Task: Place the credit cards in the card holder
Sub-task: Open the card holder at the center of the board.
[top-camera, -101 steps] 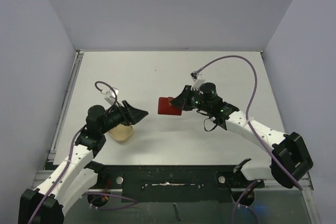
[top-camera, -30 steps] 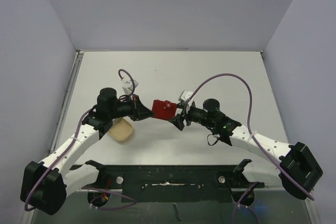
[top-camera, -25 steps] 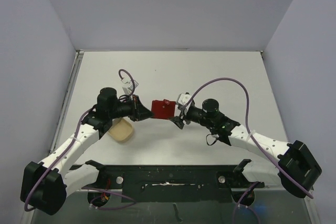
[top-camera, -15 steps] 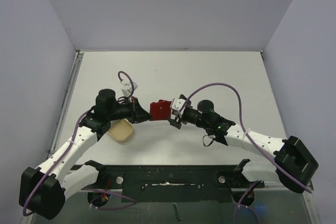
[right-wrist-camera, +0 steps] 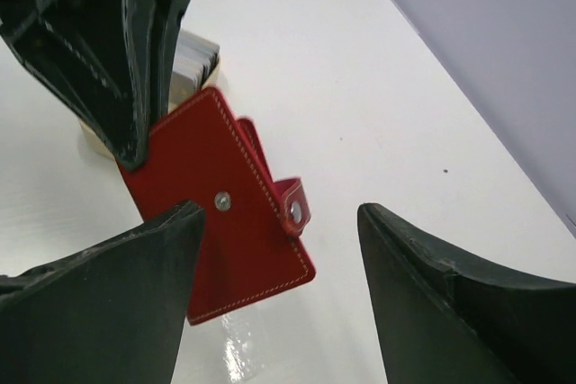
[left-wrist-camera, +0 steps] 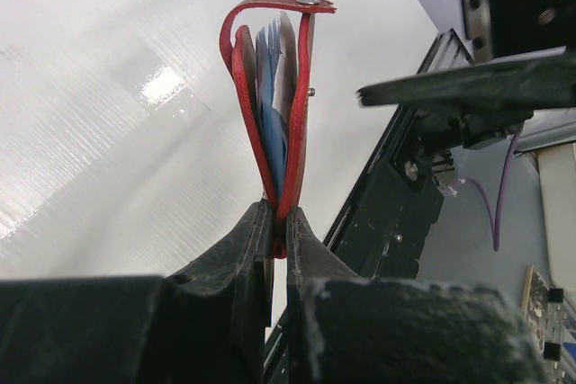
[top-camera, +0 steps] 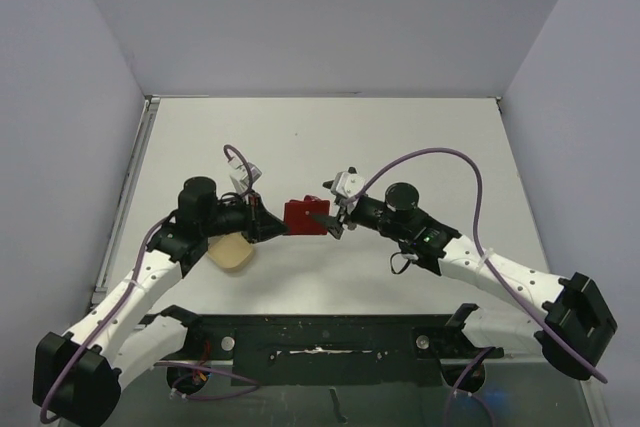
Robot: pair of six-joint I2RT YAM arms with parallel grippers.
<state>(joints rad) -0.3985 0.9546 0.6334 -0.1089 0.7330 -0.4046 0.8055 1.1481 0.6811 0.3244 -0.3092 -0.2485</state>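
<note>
The red card holder (top-camera: 303,217) hangs above the table between the two arms, and my left gripper (top-camera: 274,228) is shut on its left edge. The left wrist view shows it edge-on (left-wrist-camera: 301,114), slightly spread, with pale blue plastic sleeves (left-wrist-camera: 272,65) standing inside it, pinched at my left gripper (left-wrist-camera: 279,215). My right gripper (top-camera: 335,218) is open at the holder's right side. In the right wrist view the holder's flat face (right-wrist-camera: 216,249) and snap tab (right-wrist-camera: 294,207) lie between the wide-apart jaws of my right gripper (right-wrist-camera: 279,215), not touching either finger. Grey cards (right-wrist-camera: 200,58) show behind the left fingers (right-wrist-camera: 135,60).
A tan oval dish (top-camera: 230,253) sits on the white table (top-camera: 420,137) under the left arm; its rim (right-wrist-camera: 90,138) shows in the right wrist view. Grey walls enclose the table on three sides. The black base rail (top-camera: 320,332) runs along the near edge.
The holder passed from my right gripper to my left. Over the last second the left gripper has carried it slightly down and left, and the open right gripper has turned at its right edge.
</note>
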